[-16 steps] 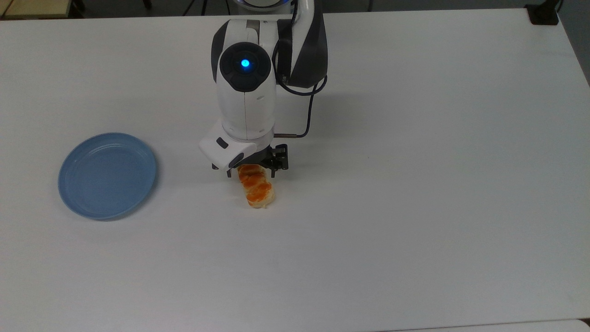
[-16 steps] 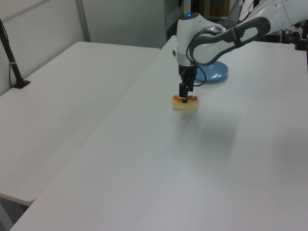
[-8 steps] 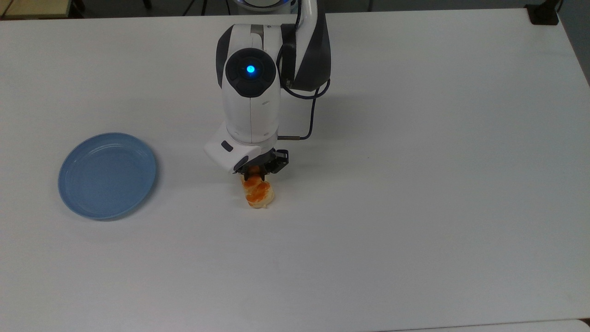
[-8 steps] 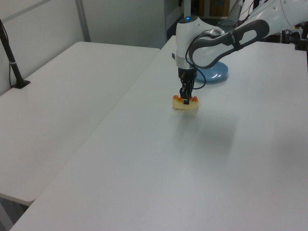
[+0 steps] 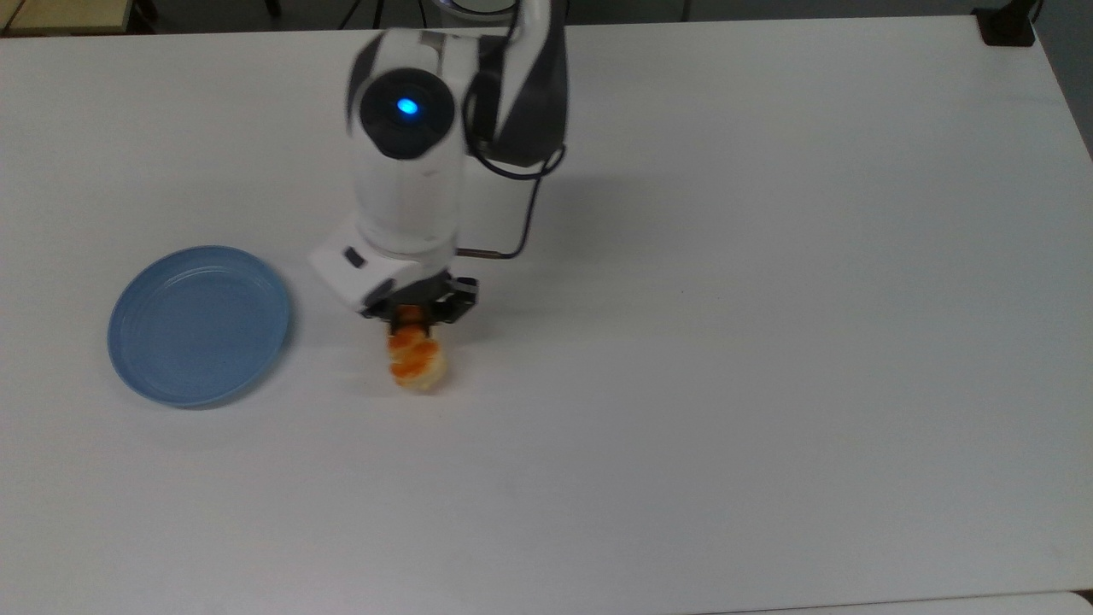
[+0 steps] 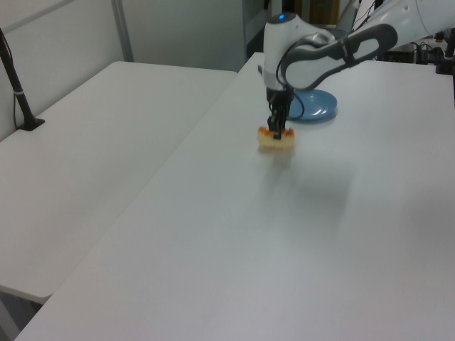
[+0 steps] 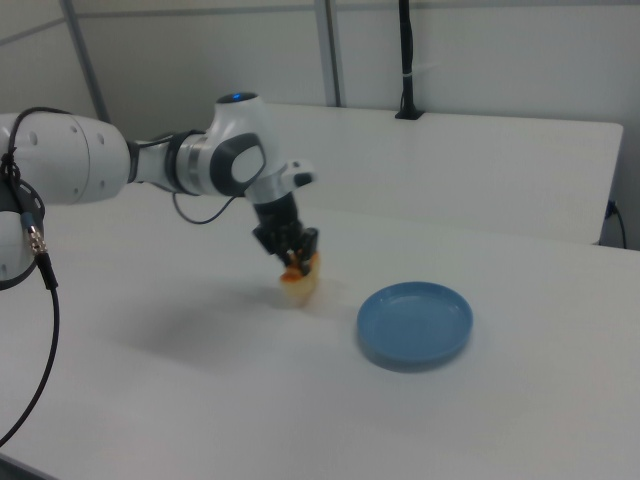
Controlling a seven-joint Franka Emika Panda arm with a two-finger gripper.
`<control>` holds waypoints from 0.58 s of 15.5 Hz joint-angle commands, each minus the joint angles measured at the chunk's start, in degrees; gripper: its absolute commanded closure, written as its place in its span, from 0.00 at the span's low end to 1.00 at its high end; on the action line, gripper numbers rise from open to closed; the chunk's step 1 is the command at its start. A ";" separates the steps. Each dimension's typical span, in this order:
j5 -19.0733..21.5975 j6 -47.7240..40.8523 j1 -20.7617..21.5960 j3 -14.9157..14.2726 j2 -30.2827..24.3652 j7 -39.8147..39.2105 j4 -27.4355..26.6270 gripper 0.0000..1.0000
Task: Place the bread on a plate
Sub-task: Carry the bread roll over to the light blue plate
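A: State of the hand [image 5: 416,318]?

B: Pinching the bread [image 5: 417,363] across its narrow width, near the middle of its length. Probably gripped there to suit a short finger span, with both ends of the bun left sticking out past the fingertips.

A: And the whereabouts of the bread?

B: Held low over the desk [image 5: 768,342], seemingly just clear of it, going by the faint shadow beneath in the left view; hard to swear to. To the top view's right of the plate [image 5: 198,325], near it but apart.

A: Why so low?

B: Likely to cross with little lift. Would need raising enough to clear the plate's raised rim, though.

A: Open room for the move?

B: Plenty. Bare desk all the way between bread and plate, with nothing to steer around. Empty plate, wide enough to take the bun lengthwise. Set toward the top view's left side of the desk, yet well in from the edge, so little risk of nudging it off. Worth watching the free ends of the bun for sagging or catching the rim.
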 commanded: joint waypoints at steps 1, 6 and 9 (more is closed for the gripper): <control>0.01 -1.23 -0.88 -5.55 -3.71 -6.51 1.70 0.64; 0.54 -0.53 -4.30 -9.16 -3.19 -12.04 1.63 0.64; 2.12 0.08 -7.20 -9.17 -2.05 -14.87 0.66 0.64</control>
